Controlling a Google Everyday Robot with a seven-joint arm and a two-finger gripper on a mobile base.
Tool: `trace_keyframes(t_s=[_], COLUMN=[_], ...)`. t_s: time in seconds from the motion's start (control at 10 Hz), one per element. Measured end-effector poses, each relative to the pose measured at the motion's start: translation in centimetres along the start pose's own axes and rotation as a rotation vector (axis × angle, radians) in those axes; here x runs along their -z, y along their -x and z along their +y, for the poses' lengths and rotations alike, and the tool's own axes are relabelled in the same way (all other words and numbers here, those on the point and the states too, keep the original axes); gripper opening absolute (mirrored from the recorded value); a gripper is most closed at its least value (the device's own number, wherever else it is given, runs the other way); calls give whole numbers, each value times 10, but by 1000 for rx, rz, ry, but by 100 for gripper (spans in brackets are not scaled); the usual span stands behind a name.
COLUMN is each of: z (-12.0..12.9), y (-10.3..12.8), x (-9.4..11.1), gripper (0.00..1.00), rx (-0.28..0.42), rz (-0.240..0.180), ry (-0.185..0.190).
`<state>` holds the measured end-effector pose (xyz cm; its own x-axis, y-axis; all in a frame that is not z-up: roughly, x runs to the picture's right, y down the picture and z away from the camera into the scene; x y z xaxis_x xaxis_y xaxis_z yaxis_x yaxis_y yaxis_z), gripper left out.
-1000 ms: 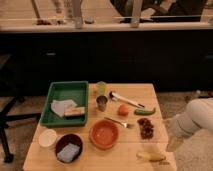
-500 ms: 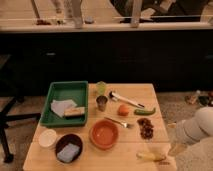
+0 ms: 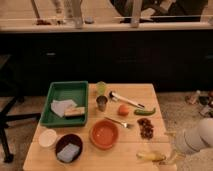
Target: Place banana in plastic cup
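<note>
The banana [image 3: 150,156] is small and yellow. It lies flat on the wooden table [image 3: 131,150] near the front right corner. The plastic cup [image 3: 101,87] is a pale yellow-green tumbler. It stands upright at the back middle of the table, just right of the green tray. My gripper [image 3: 171,158] is at the table's front right edge, right beside the banana's right end. The pale arm [image 3: 197,140] reaches in behind it from the right. I cannot tell whether the gripper touches the banana.
A grey steel cup [image 3: 102,103] stands just in front of the plastic cup. The green tray [image 3: 65,91] holds sponges. Also on the table are an orange bowl [image 3: 104,134], a white bowl [image 3: 48,137], a dark bowl [image 3: 68,147], a fork [image 3: 119,122], an orange fruit [image 3: 123,109], a green vegetable [image 3: 144,111], a dark cluster [image 3: 146,128] and a handled utensil [image 3: 125,99].
My arm has moved down toward the table's front right corner, bringing the gripper beside the banana. The banana and the cup have not moved.
</note>
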<state>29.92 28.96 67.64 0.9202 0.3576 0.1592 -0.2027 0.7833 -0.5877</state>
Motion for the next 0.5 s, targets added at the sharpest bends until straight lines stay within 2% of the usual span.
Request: trace_keyframes(t_s=[0.3,0.5], z=[14,18], y=[-2,-3], x=[-21,-38], gripper=[80,80], rx=[12,16], rz=[-40,-45], ry=[-23,-32])
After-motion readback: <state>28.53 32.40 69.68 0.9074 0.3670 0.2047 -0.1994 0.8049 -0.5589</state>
